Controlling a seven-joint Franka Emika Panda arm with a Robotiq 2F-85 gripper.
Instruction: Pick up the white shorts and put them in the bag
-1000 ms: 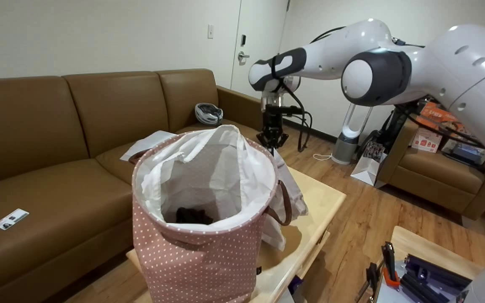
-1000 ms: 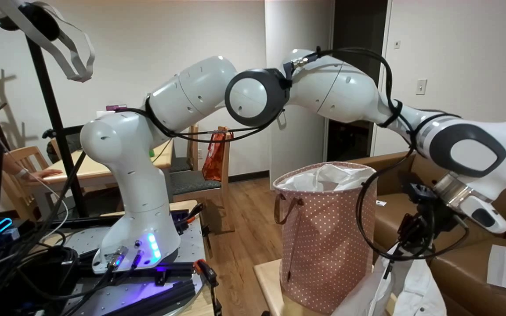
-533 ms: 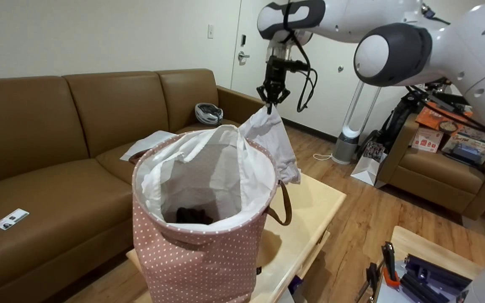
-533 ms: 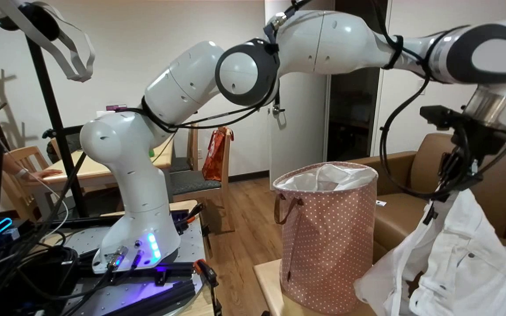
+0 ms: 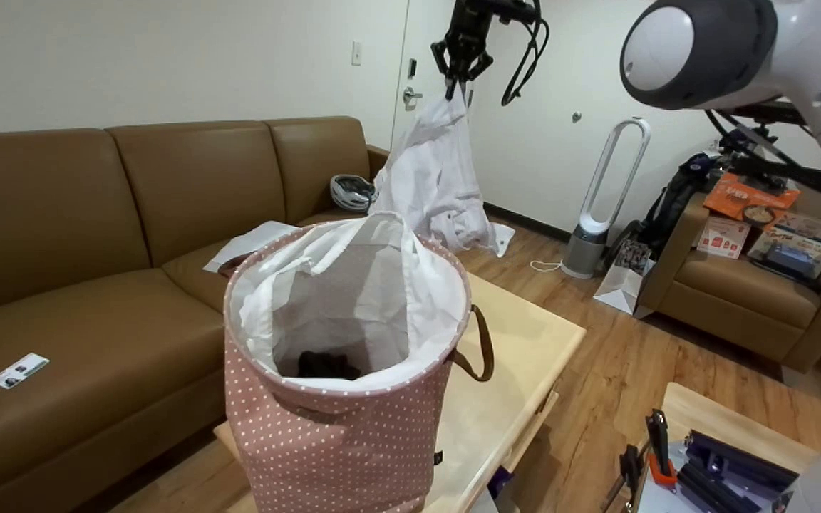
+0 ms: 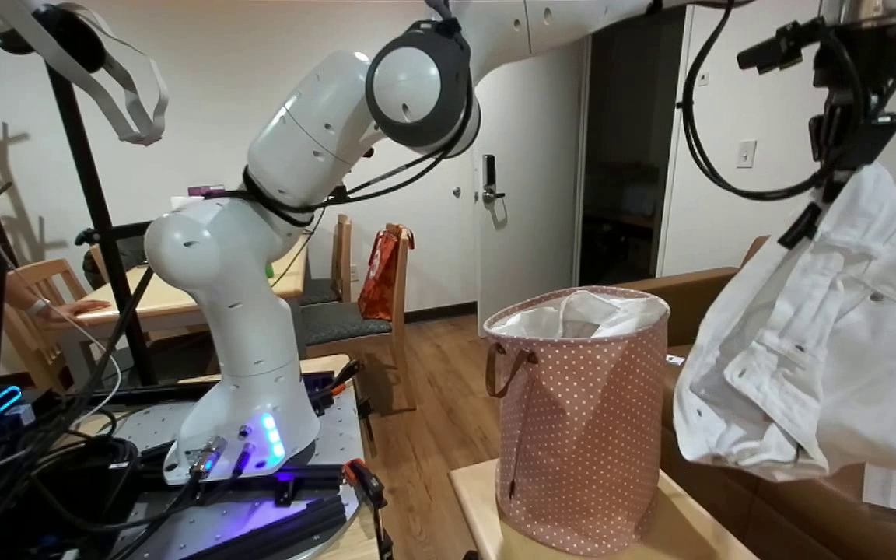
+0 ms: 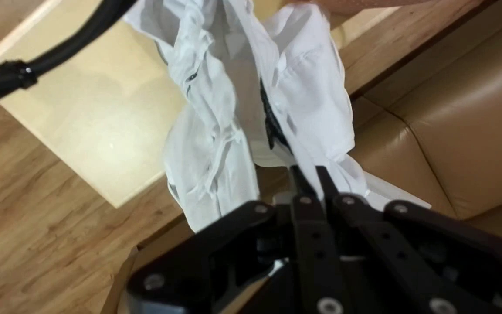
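- My jaws are pinched together on the upper edge of the white cloth shorts (image 6: 829, 334), which hang in mid-air outside the dusty-pink, white-dotted, round fabric bag (image 6: 580, 435).
- The pinched end points up; the long axis runs down from there, roughly upright, the cloth widening below.
- In an exterior view I look into the bag, onto crumpled dark cloth (image 5: 326, 365) within the white fabric lining (image 5: 435, 306); the shorts hang behind the far rim.
- In an exterior view showing a small round button (image 6: 876, 296) on the shorts, the bag's wall hides the dark cloth; a narrow gap parts bag from shorts.
- The wrist view shows two folds with an opening between, the pale wooden tabletop (image 7: 103, 122) on one side, the brown upholstered sofa (image 7: 469, 100) on the other.
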